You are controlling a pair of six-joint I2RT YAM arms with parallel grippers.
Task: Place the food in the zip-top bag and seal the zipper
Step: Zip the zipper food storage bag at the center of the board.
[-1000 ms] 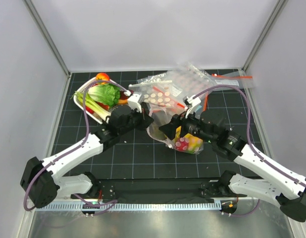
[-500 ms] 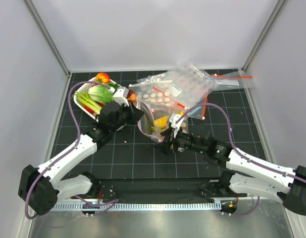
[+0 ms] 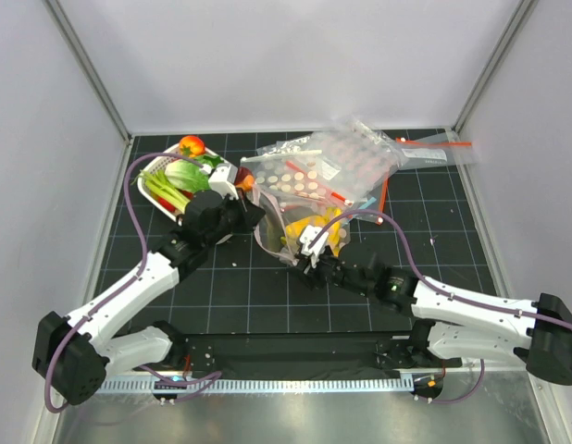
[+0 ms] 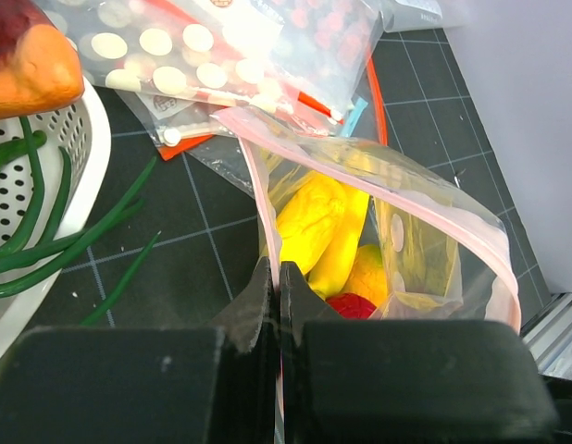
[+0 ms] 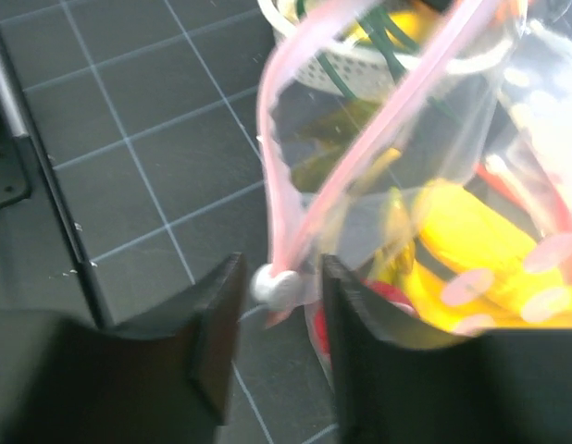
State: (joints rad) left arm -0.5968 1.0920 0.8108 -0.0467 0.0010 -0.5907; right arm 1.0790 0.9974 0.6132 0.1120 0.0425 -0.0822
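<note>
The zip-top bag stands open between my two grippers. Inside it the left wrist view shows the yellow banana bunch, the orange-yellow mango-like fruit and the red fruit. My left gripper is shut on the bag's pale pinkish zipper strip at the mouth's left side; it also shows in the top view. My right gripper is open at the mouth's near corner. A small white slider on the strip's end sits between its fingers.
A white perforated basket with green leaves and stalks stands at the back left, with an orange-red fruit in its back end. Several clear dotted bags with red strips lie behind the open bag. Side walls close in left and right.
My right arm has swung left and lower, bringing its open fingers round the bag's near corner and slider. The bag has shifted back and left. My left gripper has kept hold of the strip.
</note>
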